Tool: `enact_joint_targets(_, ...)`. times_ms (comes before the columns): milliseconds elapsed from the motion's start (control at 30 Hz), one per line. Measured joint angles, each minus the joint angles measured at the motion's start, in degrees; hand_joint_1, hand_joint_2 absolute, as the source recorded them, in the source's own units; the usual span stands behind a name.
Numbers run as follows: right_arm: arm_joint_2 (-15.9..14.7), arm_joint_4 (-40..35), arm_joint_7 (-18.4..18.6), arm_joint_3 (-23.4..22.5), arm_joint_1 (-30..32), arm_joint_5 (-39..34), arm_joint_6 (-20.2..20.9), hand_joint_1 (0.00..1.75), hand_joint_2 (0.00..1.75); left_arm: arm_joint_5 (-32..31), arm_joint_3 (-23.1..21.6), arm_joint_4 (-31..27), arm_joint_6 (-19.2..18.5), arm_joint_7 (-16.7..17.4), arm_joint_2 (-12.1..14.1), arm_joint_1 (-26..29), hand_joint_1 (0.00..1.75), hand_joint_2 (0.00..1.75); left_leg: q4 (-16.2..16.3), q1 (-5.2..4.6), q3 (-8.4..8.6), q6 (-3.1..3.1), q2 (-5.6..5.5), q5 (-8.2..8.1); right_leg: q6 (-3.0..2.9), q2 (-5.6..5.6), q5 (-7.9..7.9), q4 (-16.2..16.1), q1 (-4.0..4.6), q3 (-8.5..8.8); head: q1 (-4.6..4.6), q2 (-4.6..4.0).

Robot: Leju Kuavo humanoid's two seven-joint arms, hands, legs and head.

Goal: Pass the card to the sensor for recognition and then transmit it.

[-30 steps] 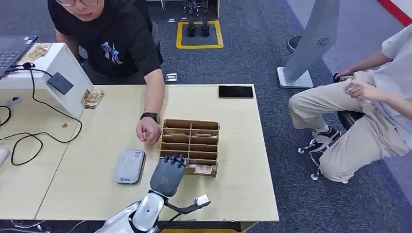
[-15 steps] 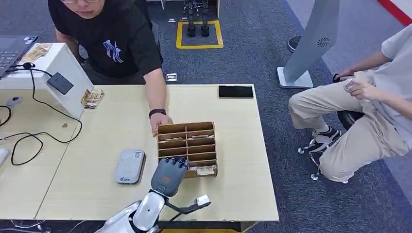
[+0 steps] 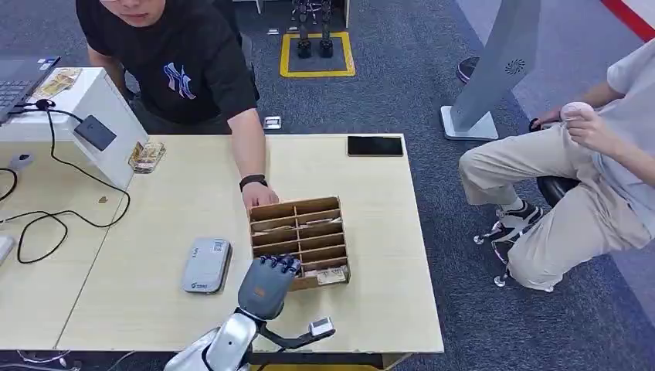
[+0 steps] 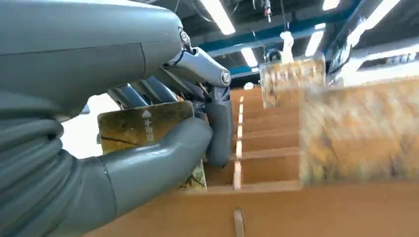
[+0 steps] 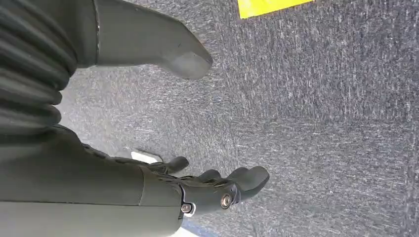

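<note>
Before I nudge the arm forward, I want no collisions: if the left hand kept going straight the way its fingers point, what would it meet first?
Probably the wooden organizer. The left hand is at its near edge, a card between thumb and fingers, pointing into the compartments; depth is unclear.

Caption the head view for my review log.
Left hand reaches into the card box while a person's hand steadies its far edge.

card — yellowish, worn | pinched in left hand | sensor — grey, flat on table
</note>
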Motion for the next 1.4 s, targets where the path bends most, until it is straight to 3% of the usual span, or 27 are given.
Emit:
enact_joint_targets(167,0.0,0.4,0.0,0.4,0.0,0.0,-0.6,0.0,1.75,5.4,8.4,-5.7,1.9,-11.1,-3.5,4.6,1.75,1.75,0.0,0.0,-0.03,0.01,0.0,-0.04,0.01,-0.01,-0.01,0.0,0.0,-0.02,0.0,0.0)
enact_joint_targets(333,0.0,0.7,0.0,1.0,0.0,0.0,-0.8,0.0,1.75,8.0,15.0,-10.6,1.9,-17.7,-7.6,8.3,1.75,1.75,0.0,0.0,-0.02,0.01,0.0,-0.04,0.01,-0.01,-0.01,0.0,0.0,-0.02,0.02,0.0)
enact_joint_targets(700,0.0,1.2,0.1,1.3,0.0,0.7,-1.0,0.0,1.75,10.2,20.8,-12.9,1.9,-22.0,-11.1,10.8,1.75,1.75,0.0,0.0,-0.02,0.01,0.0,-0.04,0.01,-0.01,-0.01,0.0,0.0,-0.02,0.02,0.0)
enact_joint_targets(1167,0.0,1.5,0.1,1.3,0.0,0.6,-1.0,0.0,1.75,13.9,23.1,-12.9,1.9,-25.1,-12.7,11.6,1.75,1.75,0.0,0.0,-0.03,0.01,0.0,-0.04,0.01,-0.01,-0.01,0.0,0.0,-0.02,0.0,0.0)
enact_joint_targets(1267,0.0,1.6,0.2,1.3,0.0,0.6,-1.1,0.0,1.75,17.7,23.2,-12.7,1.9,-25.4,-12.8,11.5,1.75,1.75,0.0,0.0,-0.02,0.01,0.0,-0.04,0.01,-0.01,-0.01,0.0,0.0,-0.02,0.0,0.0)
enact_joint_targets(1400,0.1,1.6,0.7,1.3,0.1,0.6,-1.3,0.0,1.75,28.1,23.2,-11.7,1.7,-23.6,-12.8,10.7,1.75,1.75,0.0,0.0,-0.02,0.01,0.0,-0.04,0.01,-0.01,-0.01,0.0,0.0,-0.05,0.02,0.0)
